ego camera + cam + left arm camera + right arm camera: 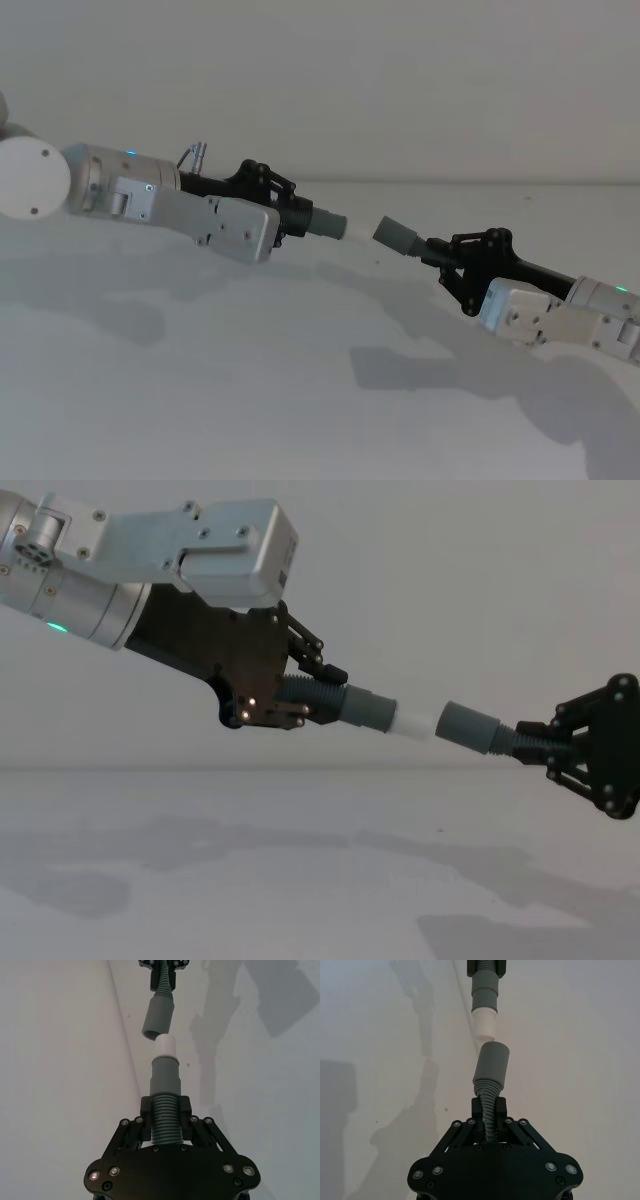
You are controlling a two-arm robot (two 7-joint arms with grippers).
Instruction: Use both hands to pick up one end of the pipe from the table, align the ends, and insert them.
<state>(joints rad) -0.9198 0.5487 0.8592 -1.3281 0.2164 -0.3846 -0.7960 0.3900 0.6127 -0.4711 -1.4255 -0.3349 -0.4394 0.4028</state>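
Above the worktop [300,880], the left tool [165,1110] clamps the white-tipped hose [365,708] on its ribs and the right tool [489,1110] clamps the cuffed hose [468,726] likewise, ends near but apart; both look light and bendy, favouring grips close behind the ends.

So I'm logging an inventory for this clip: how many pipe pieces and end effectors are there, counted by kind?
Pipe pieces: 2 (white-tipped pipe piece, cuffed pipe piece)
End effectors: 2 (left end effector gripping the white-tipped piece, right end effector gripping the cuffed piece)
Total: 4
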